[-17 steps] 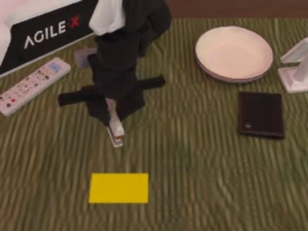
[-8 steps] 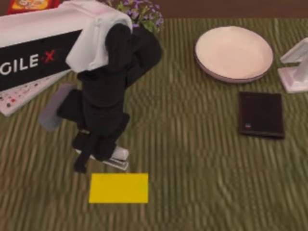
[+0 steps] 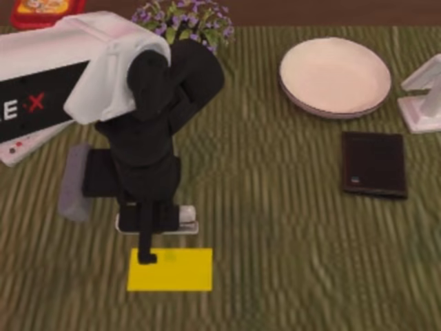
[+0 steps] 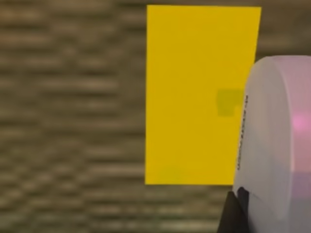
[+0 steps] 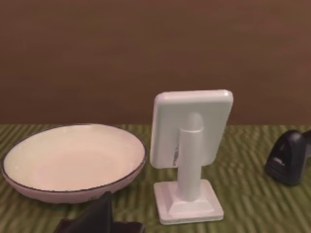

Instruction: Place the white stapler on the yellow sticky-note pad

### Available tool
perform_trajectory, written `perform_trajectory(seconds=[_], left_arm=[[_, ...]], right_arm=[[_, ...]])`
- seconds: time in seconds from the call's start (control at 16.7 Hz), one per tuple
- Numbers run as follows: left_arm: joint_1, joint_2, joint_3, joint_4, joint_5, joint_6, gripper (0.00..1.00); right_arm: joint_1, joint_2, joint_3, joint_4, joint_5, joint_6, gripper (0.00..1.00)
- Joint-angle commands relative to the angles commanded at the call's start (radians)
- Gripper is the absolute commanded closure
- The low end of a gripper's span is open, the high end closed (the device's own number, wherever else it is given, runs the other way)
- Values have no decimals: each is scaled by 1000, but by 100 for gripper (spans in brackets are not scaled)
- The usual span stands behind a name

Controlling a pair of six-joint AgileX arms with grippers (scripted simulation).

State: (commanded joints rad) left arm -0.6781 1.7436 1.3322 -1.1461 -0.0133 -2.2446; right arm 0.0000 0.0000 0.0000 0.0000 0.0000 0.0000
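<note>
**Stapler held just short of the pad**

Top view: the left end effector (image 3: 153, 222) reaches down at the worktop's (image 3: 289, 262) left-centre, clenched on the stapler (image 3: 186, 218), which lies crosswise beneath it with its pale ends showing on either side. The stapler sits just beyond the far edge of the pad (image 3: 182, 270); one dark finger (image 3: 146, 249) overlaps the pad's far-left corner. Whether the stapler is touching the worktop cannot be told. A plate (image 3: 335, 74), a dark wallet (image 3: 374, 164) and a white stand (image 3: 424, 100) lie to the right, well apart from the pad. The right arm is out of sight.

Left wrist view: the stapler's (image 4: 274, 145) rounded white end fills one side, close to the camera, overlapping one edge of the pad (image 4: 192, 97) beneath.

Right wrist view: the plate (image 5: 73, 160) and the upright stand (image 5: 189, 155) sit side by side, with a dark scanner (image 5: 289, 155) beyond. Its own end effector's state cannot be told.
</note>
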Motion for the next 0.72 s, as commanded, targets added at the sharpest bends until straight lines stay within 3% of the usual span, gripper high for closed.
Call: perform_trajectory(seconds=[0.36,0.72], left_arm=[[5,9,-8,14,-1,3,100],[7,90,-159,259,-2,5,100]], right_arm=[[0,0,0,0,0,0,0],[0,0,0,0,0,0,0]])
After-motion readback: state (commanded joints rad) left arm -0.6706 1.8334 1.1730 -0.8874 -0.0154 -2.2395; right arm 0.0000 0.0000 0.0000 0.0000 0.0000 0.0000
